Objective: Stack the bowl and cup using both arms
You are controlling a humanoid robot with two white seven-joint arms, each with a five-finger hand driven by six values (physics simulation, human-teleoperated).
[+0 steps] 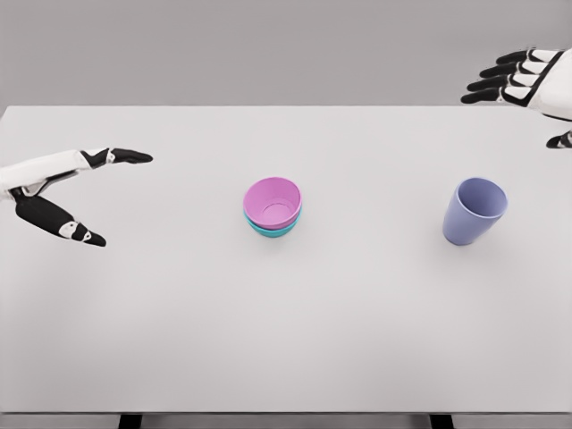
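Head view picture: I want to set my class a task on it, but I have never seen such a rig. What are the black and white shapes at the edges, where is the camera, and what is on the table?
This is a simulator's render, seen from a camera on a humanoid robot's head, looking down at a white table. The black and white shapes are the robot's own five-finger hands. The left hand shows at the left edge, fingers spread, holding nothing. The right hand shows at the upper right, also open and holding nothing. Near the middle, a pink bowl sits nested inside a teal bowl, of which only the lower edge shows. To the right a lavender cup stands upright and apart from the bowls. Neither hand touches anything.
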